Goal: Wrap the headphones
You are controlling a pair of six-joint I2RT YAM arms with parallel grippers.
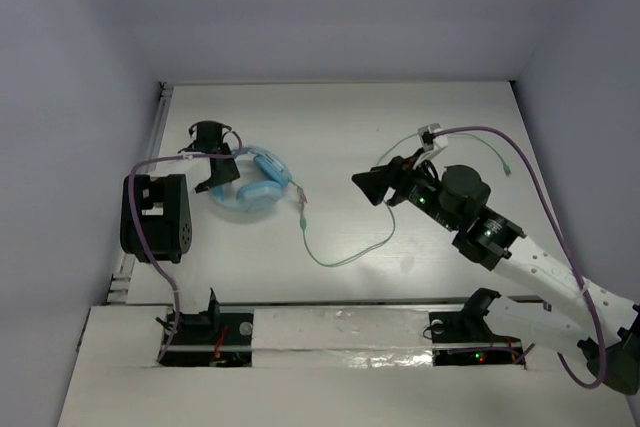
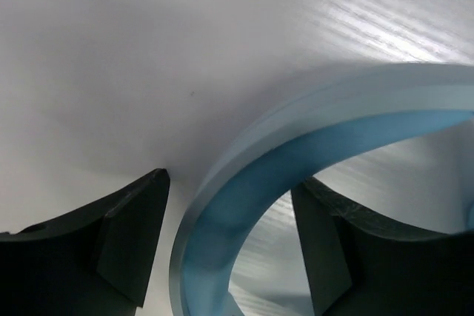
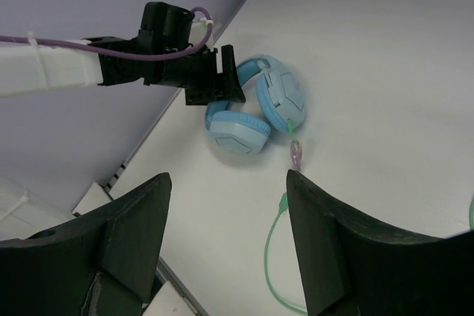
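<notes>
The light blue headphones (image 1: 258, 183) lie on the white table at the left, earcups folded together (image 3: 259, 112). My left gripper (image 1: 218, 159) straddles their headband (image 2: 222, 212). Its jaws are open, with a gap showing between the band and each of the fingers (image 2: 133, 246). The thin pale green cable (image 1: 330, 261) leaves the earcups, loops toward the front and curves back to the right, ending in a plug (image 1: 508, 169). My right gripper (image 1: 368, 185) hovers right of the headphones, open and empty (image 3: 226, 234), with the cable (image 3: 272, 242) on the table below it.
The left arm's black body (image 1: 155, 217) stands close to the left wall. Purple arm cables (image 1: 520, 162) arc over the right side. A raised white ledge (image 1: 340, 327) with both arm bases runs along the near edge. Walls close off the left, back and right.
</notes>
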